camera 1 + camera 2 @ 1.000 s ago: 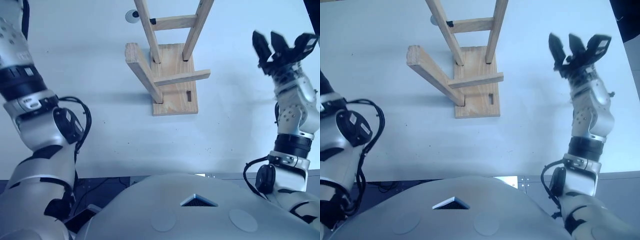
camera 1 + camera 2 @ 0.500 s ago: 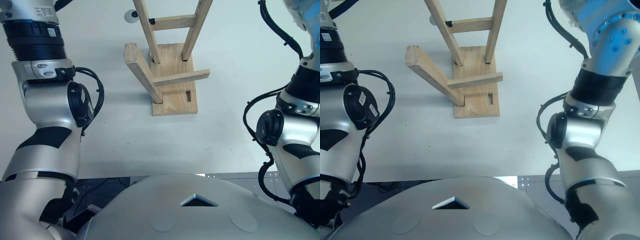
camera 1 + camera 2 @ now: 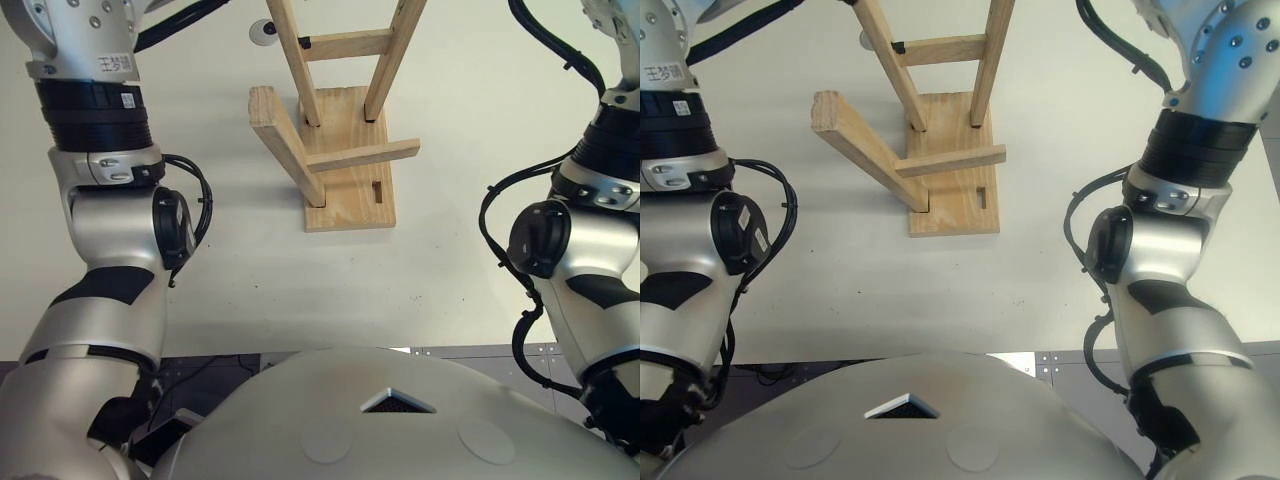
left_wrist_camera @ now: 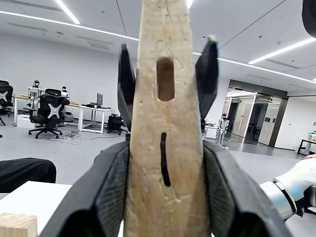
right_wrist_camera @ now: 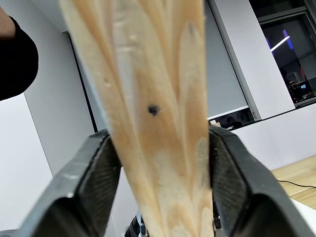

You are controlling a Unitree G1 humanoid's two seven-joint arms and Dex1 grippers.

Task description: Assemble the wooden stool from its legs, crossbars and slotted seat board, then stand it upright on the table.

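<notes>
Pale tan stool (image 3: 340,192), white table (image 3: 480,120), black fingers (image 4: 113,192), dark-streaked pale leg (image 4: 165,148), dark grey fingers (image 5: 84,197), grained tan leg (image 5: 158,123)

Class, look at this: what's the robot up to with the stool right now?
The stool is part-built and upside down. The seat board lies flat on the table with three legs standing in it, two crossbars fitted and one slot empty. The left gripper is shut on a slotted wooden piece, and the right gripper is shut on a plain wooden piece.

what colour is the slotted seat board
Pale natural wood with faint grain; the seat board shows best in the left eye view.
</notes>
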